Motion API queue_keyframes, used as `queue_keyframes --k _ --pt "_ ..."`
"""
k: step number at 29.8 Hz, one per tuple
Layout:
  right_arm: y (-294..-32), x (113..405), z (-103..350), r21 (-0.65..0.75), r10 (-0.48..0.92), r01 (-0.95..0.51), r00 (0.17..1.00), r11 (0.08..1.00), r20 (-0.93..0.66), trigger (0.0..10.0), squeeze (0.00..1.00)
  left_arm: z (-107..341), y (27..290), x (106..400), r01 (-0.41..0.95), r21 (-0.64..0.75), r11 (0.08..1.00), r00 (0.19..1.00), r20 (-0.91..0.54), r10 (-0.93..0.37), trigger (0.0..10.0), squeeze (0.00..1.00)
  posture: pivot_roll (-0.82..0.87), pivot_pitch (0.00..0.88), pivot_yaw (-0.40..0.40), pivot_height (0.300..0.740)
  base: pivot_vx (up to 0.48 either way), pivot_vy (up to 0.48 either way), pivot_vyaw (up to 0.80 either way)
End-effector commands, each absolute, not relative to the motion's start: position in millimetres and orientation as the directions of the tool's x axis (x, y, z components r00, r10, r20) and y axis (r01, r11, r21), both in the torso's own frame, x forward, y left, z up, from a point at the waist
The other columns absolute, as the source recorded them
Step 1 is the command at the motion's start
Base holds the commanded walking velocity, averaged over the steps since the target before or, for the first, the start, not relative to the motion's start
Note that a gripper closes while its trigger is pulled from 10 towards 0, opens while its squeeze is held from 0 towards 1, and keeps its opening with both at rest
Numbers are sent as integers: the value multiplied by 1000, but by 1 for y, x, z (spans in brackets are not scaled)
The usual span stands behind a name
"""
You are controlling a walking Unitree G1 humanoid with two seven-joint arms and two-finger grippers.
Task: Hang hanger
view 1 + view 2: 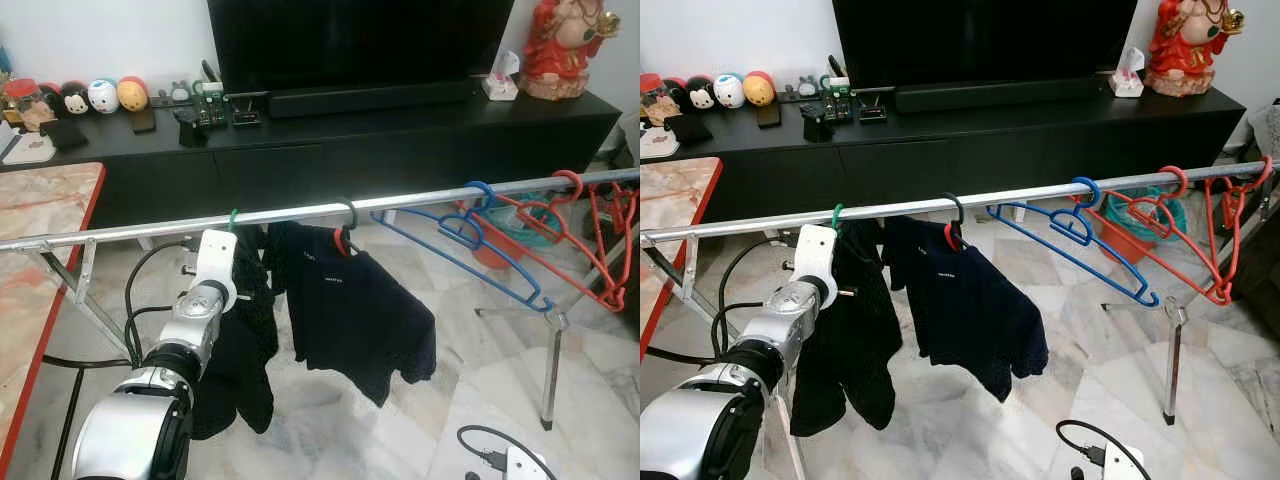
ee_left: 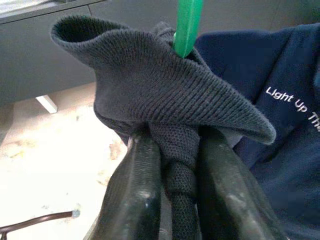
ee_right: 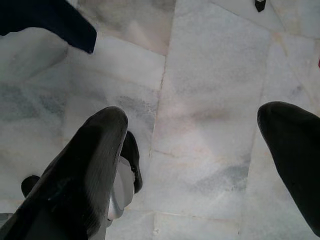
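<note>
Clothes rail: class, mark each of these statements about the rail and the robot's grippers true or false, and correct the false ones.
1. The green hanger's hook is over the clothes rail. True.
2. The left gripper is open and holds nothing. False: it is shut on the dark knit garment just below the green hanger.
3. A navy shirt hangs beside the knit garment, on the robot's right. True.
4. The blue hanger carries a shirt. False: it hangs bare.
5. The right gripper grips a red hanger. False: it is open over the marble floor.
</note>
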State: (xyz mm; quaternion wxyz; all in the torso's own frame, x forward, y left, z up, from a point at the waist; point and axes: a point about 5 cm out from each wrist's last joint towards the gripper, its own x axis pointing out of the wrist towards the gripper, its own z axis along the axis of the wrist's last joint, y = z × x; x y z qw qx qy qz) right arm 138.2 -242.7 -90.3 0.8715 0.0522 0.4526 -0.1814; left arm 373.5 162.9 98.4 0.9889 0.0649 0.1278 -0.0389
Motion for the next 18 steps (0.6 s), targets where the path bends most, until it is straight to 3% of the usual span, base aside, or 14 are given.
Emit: queue_keyframes --k 1,11,18 --pt "-242 141 -90 -65 -267 366 533 928 -803 10000 0 99 166 373 93 114 989 967 -245 -63 10000 1000 -10 0 -9 740 0 0 0" --pt "-240 142 -90 -58 -255 356 537 933 -804 10000 0 100 176 364 128 138 982 973 -207 -98 10000 1000 10 0 -14 740 0 0 0" --pt "-239 141 -90 -57 -247 346 537 936 -807 10000 0 115 186 341 161 168 972 982 -125 -141 10000 1000 27 0 -18 740 0 0 0"
